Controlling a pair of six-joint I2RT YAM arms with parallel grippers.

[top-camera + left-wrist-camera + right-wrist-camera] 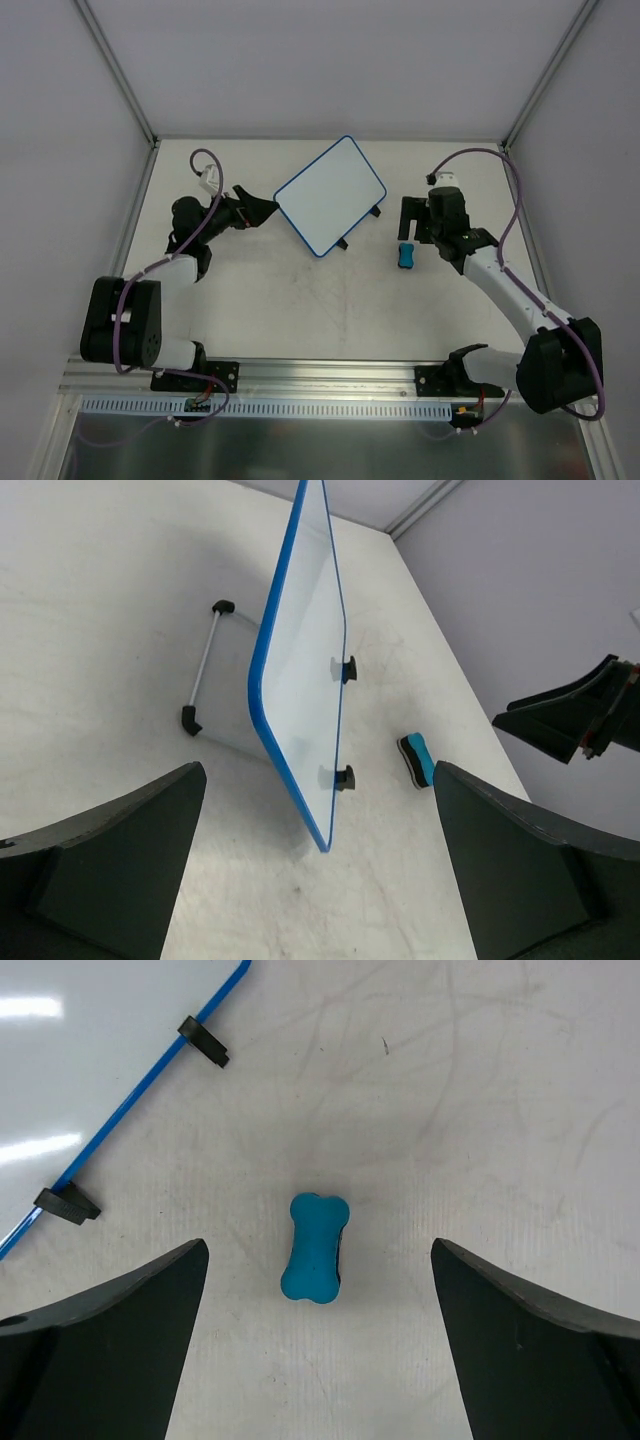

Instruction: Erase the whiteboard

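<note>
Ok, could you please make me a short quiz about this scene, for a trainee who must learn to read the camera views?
1. Fill in: in the top view, the blue eraser lies on the table to the ____ of the whiteboard.
2. True or false: the left gripper and the right gripper are both open.
3. Which gripper is nearer to the eraser? A. the left one B. the right one C. both equally far

Key: 1 right; 2 true; 3 B.
</note>
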